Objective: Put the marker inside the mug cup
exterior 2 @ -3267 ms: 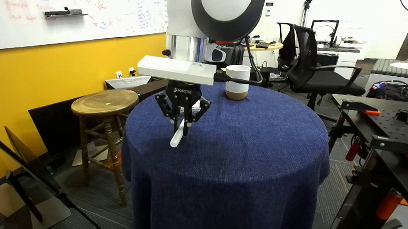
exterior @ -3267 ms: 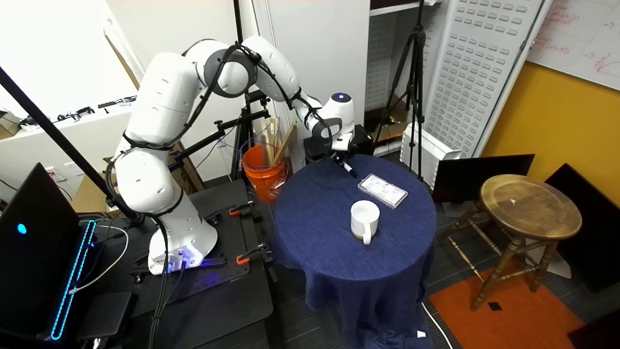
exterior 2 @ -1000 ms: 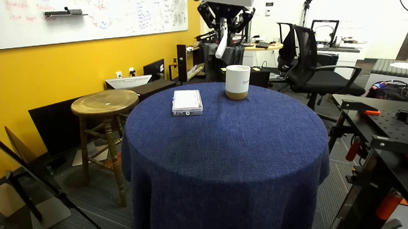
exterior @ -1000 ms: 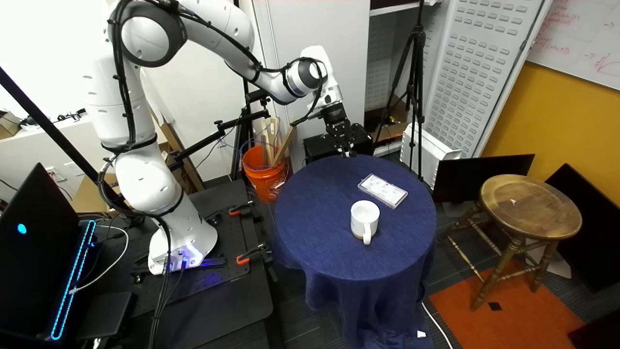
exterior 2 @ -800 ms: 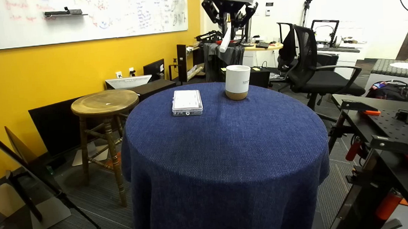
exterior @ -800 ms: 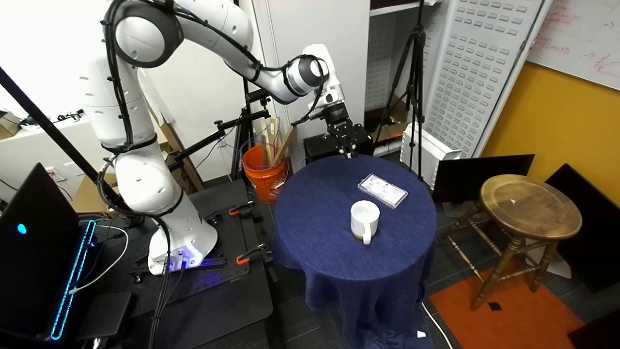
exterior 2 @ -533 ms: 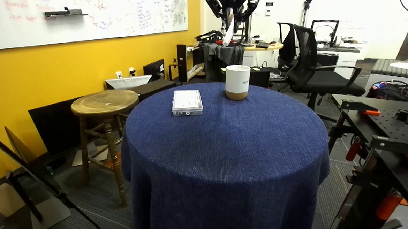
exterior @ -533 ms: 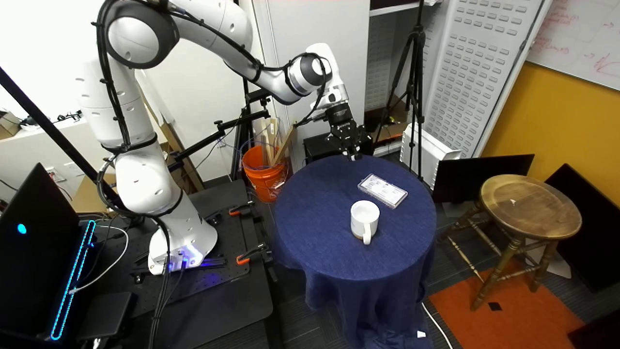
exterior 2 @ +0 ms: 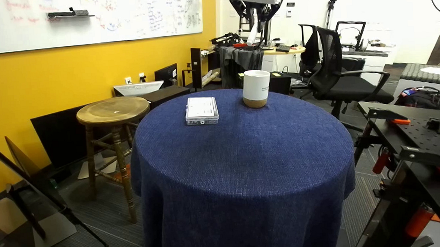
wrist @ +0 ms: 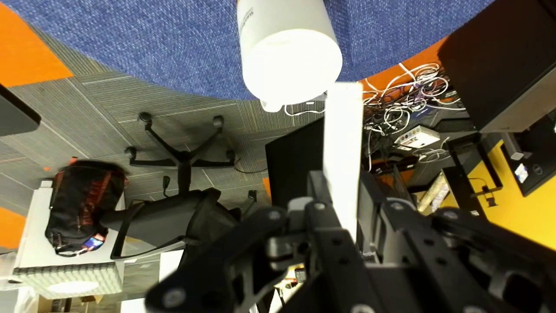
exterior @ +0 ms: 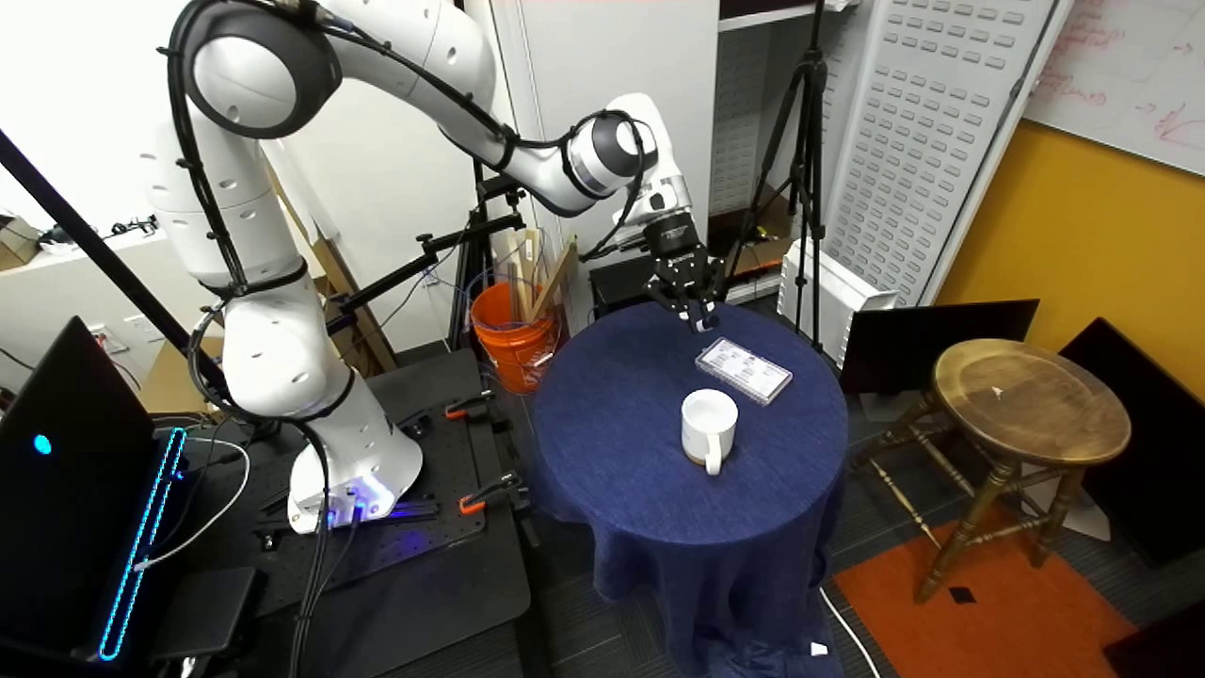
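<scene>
Pinched in and jutting from the black two-fingered gripper (wrist: 343, 187), the slim white stick-like marker (wrist: 343, 130) is probably light, stiff, smooth plastic that could swivel, so best held near its upper end, while the tan-bottomed white cylindrical mug (exterior 2: 256, 87) stands below and ahead of the gripper.

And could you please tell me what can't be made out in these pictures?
Mug, in the wrist view: its inside is lost in overexposed white, and most of its base is cut off by the top edge.
Marker, in the wrist view: its gripped end is covered by the gripper.
Print on the mug, in an exterior view: too small to read.
Case, in both exterior views: its writing is too small to read.
</scene>
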Available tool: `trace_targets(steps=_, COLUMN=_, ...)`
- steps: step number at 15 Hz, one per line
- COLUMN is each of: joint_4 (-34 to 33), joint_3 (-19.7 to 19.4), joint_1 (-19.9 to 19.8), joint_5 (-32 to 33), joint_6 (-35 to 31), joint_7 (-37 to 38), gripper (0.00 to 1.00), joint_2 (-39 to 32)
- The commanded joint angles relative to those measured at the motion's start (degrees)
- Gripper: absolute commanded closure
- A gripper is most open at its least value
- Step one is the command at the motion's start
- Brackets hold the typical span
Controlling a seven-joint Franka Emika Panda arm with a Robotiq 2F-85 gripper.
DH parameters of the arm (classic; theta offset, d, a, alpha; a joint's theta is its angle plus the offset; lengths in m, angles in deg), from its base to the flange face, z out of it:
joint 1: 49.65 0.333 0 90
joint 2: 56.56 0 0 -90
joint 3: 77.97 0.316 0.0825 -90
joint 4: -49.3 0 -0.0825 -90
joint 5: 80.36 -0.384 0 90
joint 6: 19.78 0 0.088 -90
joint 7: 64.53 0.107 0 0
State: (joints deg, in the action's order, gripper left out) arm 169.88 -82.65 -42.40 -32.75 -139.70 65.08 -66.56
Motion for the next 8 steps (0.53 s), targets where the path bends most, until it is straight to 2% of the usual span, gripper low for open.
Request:
trace_targets(steps=1, joint_4=1.28, joint_3=1.00, joint_1=-1.92, joint_5=2.06, joint_6=1.93, joint_7=-0.32, gripper=0.95, joint_2=1.36)
trace_targets(steps=8, joint_4=0.49, joint_3=0.85, joint_1=-3.30, joint_5=3.40, joint_6=5.00, joint_7=-0.57, gripper=0.95, joint_2=-0.20)
